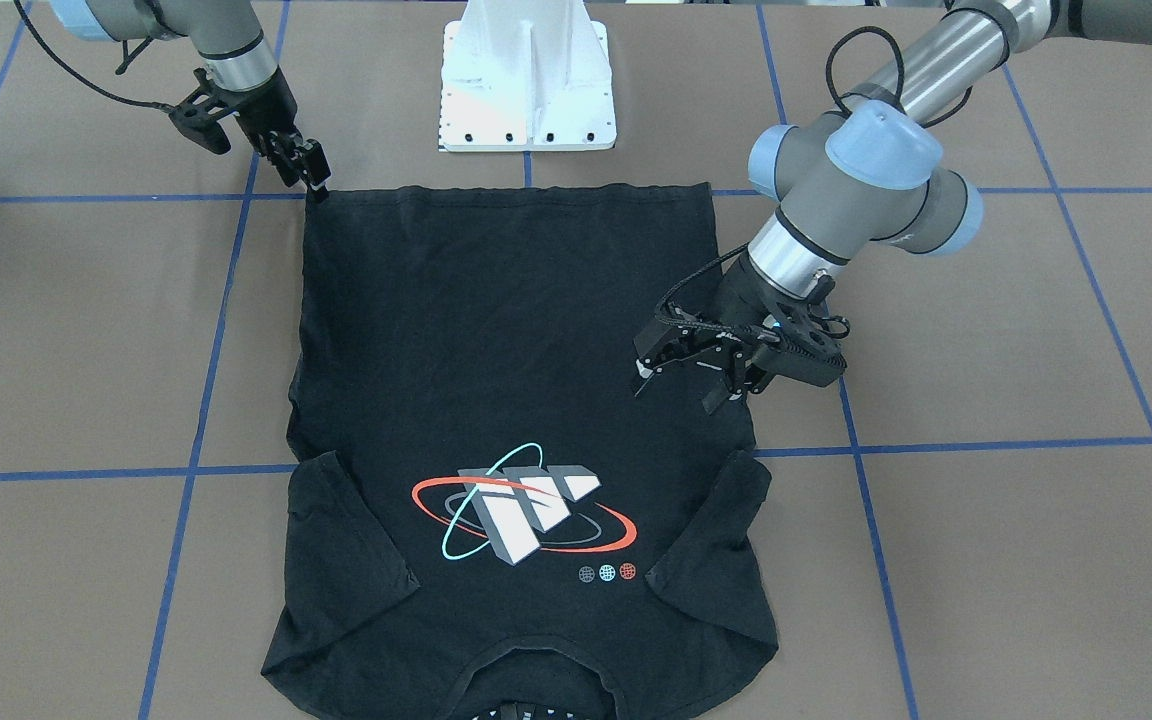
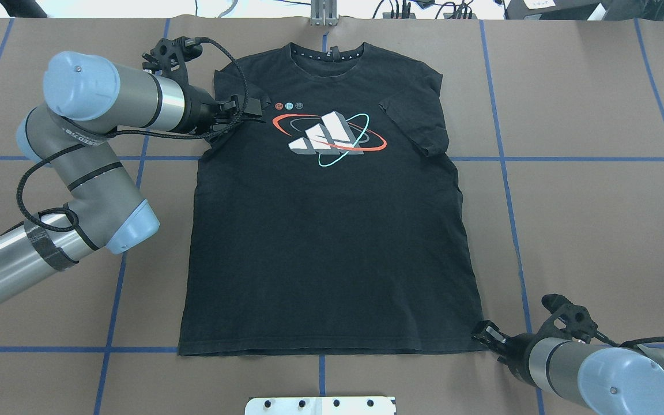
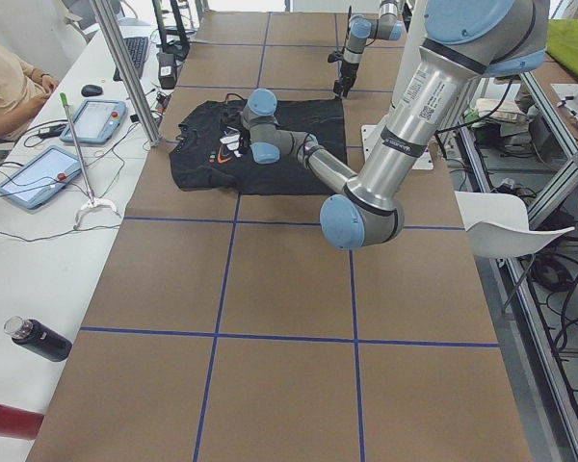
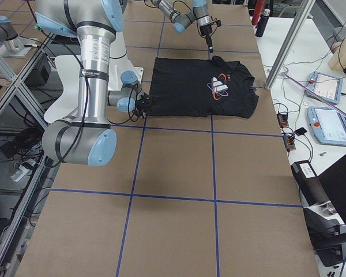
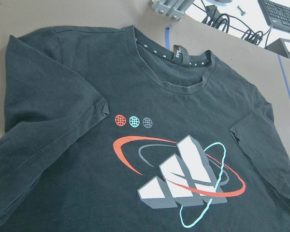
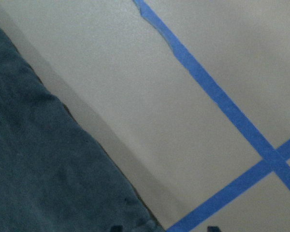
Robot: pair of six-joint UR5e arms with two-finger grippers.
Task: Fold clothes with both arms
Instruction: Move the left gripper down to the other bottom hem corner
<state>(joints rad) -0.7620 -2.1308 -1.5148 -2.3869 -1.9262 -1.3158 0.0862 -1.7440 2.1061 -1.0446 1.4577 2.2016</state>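
Observation:
The black T-shirt (image 2: 332,242) lies flat, logo (image 2: 332,138) up, collar at the far edge, both sleeves folded in a little. My left gripper (image 2: 254,110) is open and empty, well above the shirt's left side by the sleeve; in the front view (image 1: 681,385) its fingers stand apart. The left wrist view shows the logo (image 5: 183,179) and collar. My right gripper (image 2: 485,335) is at the near right hem corner; in the front view (image 1: 314,180) it touches that corner. In the right wrist view the shirt edge (image 6: 38,169) ends between two spread fingertips, so it looks open.
The white pedestal base (image 2: 320,405) stands at the near middle, just behind the hem. Blue tape lines (image 2: 505,173) grid the brown table. A side bench with tablets (image 3: 39,178) and a person runs beyond the collar end.

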